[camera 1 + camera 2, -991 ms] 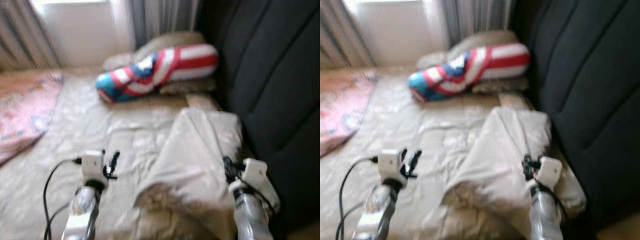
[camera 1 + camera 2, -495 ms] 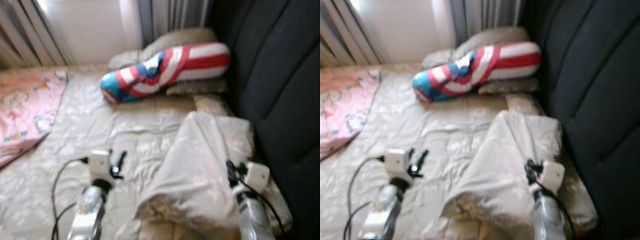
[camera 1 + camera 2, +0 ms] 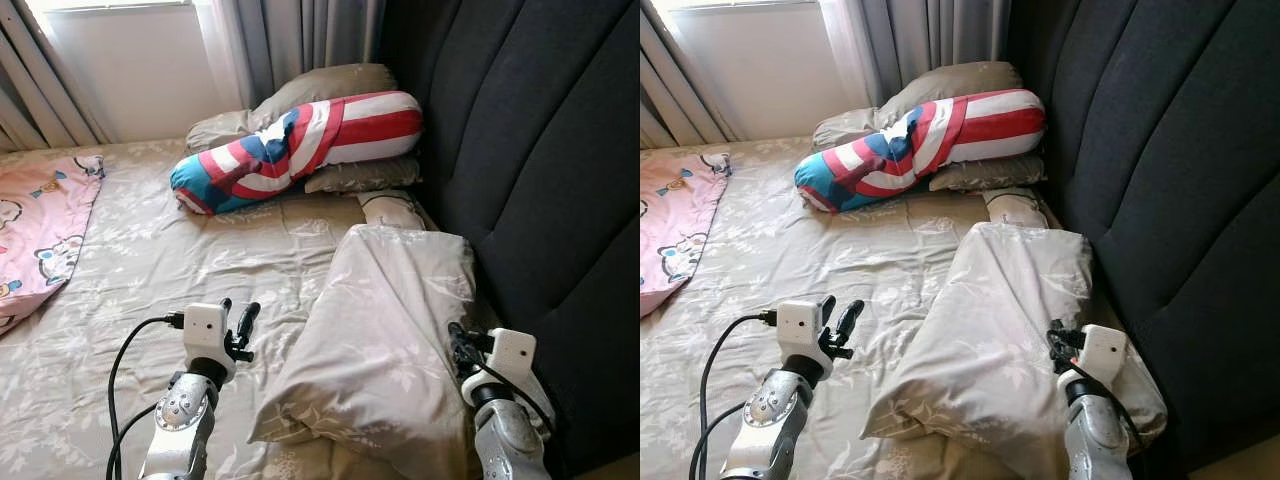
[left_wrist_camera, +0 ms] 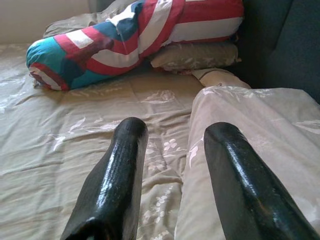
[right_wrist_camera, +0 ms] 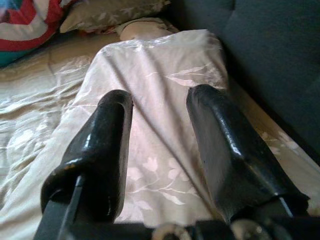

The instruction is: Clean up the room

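A beige pillow (image 3: 385, 335) lies lengthwise on the bed along the dark headboard (image 3: 520, 160). My right gripper (image 3: 458, 340) stands open just above the pillow's near right part, fingers (image 5: 112, 145) apart with the pillow (image 5: 160, 95) showing between them. My left gripper (image 3: 237, 322) is open over the bare sheet, left of the pillow, holding nothing. A long red, white and blue bolster (image 3: 295, 140) rests on two beige pillows (image 3: 330, 85) at the far end. A pink blanket (image 3: 35, 230) lies at the left.
The beige floral bedsheet (image 3: 170, 260) is wrinkled. Grey curtains (image 3: 290, 40) and a bright window (image 3: 120, 60) stand behind the bed. A small rolled beige item (image 3: 392, 208) lies between the bolster and the near pillow.
The whole view has shifted and sharpened as the camera moved. Both grippers stay open in about the same places relative to the pillow.
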`<state>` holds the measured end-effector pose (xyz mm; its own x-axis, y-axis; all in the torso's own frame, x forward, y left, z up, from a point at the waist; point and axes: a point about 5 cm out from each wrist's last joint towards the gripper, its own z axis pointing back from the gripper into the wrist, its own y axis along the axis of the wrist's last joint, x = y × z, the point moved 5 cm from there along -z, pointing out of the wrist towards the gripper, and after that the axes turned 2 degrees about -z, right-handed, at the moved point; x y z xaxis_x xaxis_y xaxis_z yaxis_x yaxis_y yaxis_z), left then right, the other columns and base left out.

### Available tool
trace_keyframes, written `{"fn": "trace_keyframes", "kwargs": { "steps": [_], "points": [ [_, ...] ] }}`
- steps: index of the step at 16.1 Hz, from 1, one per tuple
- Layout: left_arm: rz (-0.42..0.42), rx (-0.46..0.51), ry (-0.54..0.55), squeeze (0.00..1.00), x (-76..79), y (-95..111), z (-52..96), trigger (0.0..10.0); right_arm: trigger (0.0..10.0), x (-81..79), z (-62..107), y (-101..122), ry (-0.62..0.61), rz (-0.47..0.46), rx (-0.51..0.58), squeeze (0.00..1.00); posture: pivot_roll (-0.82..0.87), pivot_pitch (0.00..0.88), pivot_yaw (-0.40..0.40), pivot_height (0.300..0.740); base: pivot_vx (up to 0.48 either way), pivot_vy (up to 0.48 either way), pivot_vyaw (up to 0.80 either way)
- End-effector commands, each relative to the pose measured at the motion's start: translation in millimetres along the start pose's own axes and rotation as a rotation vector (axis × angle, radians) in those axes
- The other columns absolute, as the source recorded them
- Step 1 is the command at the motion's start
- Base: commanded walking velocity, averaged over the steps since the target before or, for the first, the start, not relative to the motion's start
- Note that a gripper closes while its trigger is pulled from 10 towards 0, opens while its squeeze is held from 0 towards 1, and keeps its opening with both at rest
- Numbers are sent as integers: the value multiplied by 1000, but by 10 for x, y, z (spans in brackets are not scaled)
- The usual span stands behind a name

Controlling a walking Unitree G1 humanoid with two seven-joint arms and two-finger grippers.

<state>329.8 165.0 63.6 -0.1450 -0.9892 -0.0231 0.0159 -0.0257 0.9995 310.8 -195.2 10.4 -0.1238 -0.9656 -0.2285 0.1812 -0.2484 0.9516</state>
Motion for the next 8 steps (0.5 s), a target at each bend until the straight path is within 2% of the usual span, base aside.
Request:
{"fn": "trace_keyframes", "kwargs": {
  "steps": [1, 5, 8],
  "points": [
    [-4, 2, 5, 0, -16, 8, 12, 10000, 10000, 4, 18, -56, 1, 0, -25, 0, -100, 10, -9, 740, 0, -281, 0],
    [-4, 0, 1, 0, 1, 9, 0, 10000, 10000, 21, 27, -68, 4, 16, -31, 0, -103, 3, -8, 740, 0, -286, 0],
    [0, 2, 7, 0, -13, 17, -7, 10000, 10000, 23, 29, -77, 3, 18, -38, 0, -103, 4, -8, 740, 0, 0, 0]
  ]
}}
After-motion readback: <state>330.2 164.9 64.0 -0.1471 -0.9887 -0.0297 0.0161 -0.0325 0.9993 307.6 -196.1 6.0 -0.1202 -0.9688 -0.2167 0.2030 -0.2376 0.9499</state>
